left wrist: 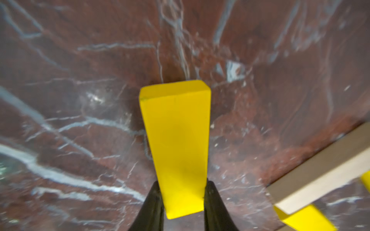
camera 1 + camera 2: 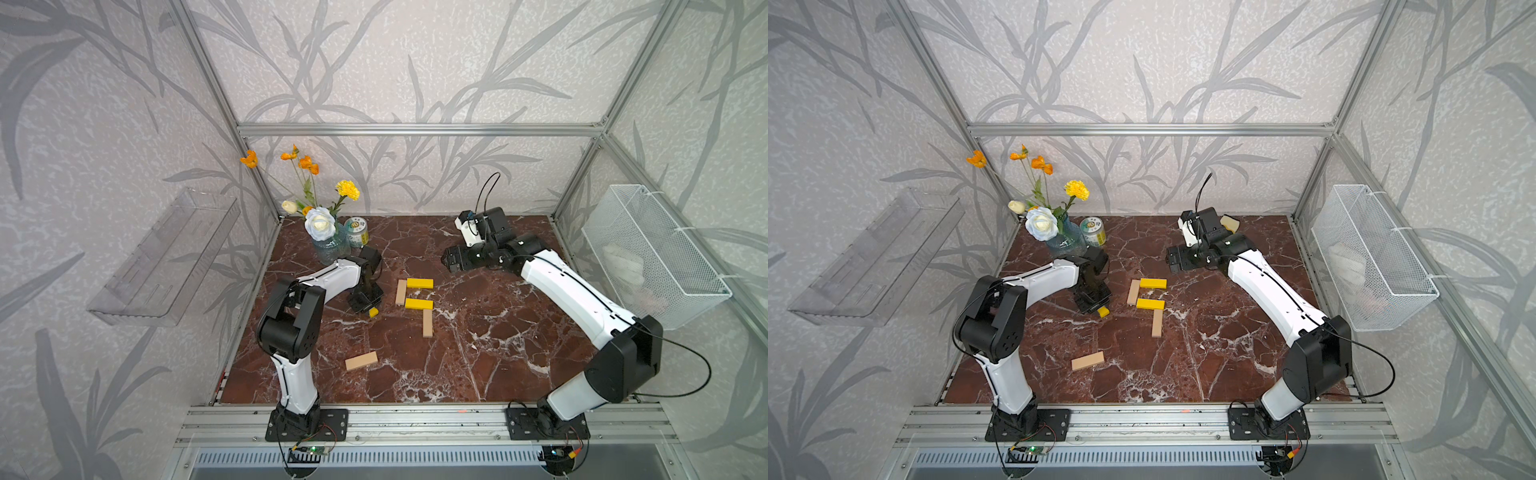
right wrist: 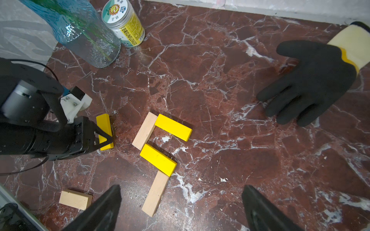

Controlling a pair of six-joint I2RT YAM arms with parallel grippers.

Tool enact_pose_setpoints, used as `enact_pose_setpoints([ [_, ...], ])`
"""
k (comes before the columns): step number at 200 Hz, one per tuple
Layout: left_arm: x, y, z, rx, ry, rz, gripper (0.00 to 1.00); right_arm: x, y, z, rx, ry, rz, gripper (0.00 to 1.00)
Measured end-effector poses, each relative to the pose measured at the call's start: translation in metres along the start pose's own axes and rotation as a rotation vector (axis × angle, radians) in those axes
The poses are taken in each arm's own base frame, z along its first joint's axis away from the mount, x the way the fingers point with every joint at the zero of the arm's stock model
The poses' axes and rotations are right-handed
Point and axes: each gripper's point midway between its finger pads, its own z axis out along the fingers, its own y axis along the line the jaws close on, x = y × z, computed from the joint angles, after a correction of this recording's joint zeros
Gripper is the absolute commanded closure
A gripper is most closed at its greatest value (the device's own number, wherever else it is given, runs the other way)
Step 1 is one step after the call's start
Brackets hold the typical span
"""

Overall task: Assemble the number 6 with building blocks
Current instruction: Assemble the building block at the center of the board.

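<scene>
My left gripper (image 2: 370, 309) is shut on one end of a yellow building block (image 1: 176, 144), low over the marble, left of the figure; this block also shows in the right wrist view (image 3: 104, 130). The partial number 5 lies mid-table: a pale wood bar (image 2: 401, 292), a yellow bar (image 2: 419, 283) at its top, a second yellow bar (image 2: 419, 304) below, and a pale wood bar (image 2: 427, 323) running down from that one's right end. A loose pale wood bar (image 2: 361, 360) lies nearer the front. My right gripper (image 2: 451, 259) hovers open behind the figure, holding nothing.
A glass vase of flowers (image 2: 330, 245) and a small can (image 2: 357, 232) stand at the back left. A black glove (image 3: 312, 80) lies flat at the back right. A wire basket (image 2: 652, 257) hangs on the right wall, a clear shelf (image 2: 166, 257) on the left.
</scene>
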Motion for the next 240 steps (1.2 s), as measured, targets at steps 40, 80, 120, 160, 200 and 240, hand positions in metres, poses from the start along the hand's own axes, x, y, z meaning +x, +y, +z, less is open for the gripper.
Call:
enact_pose_setpoints([
  [40,0.026,0.009,-0.014,-0.051,0.006,0.240,0.79,0.000,-0.007,-0.016,0.005,-0.033,0.010,0.05],
  [80,0.039,0.004,-0.016,-0.020,0.018,0.387,0.77,0.009,-0.008,-0.014,0.004,-0.017,0.014,0.06],
  [120,0.056,-0.006,-0.002,-0.005,0.073,0.514,0.75,0.017,-0.010,-0.016,0.009,-0.010,0.015,0.06],
  [160,0.071,-0.018,0.006,0.017,0.120,0.601,0.74,0.020,-0.009,-0.028,0.006,-0.035,0.015,0.06],
  [200,0.081,-0.033,0.007,0.037,0.138,0.664,0.73,0.019,-0.012,-0.033,0.011,-0.056,0.017,0.06],
  [240,0.086,-0.040,0.008,0.040,0.146,0.691,0.73,0.020,-0.015,-0.033,0.021,-0.058,0.023,0.06],
])
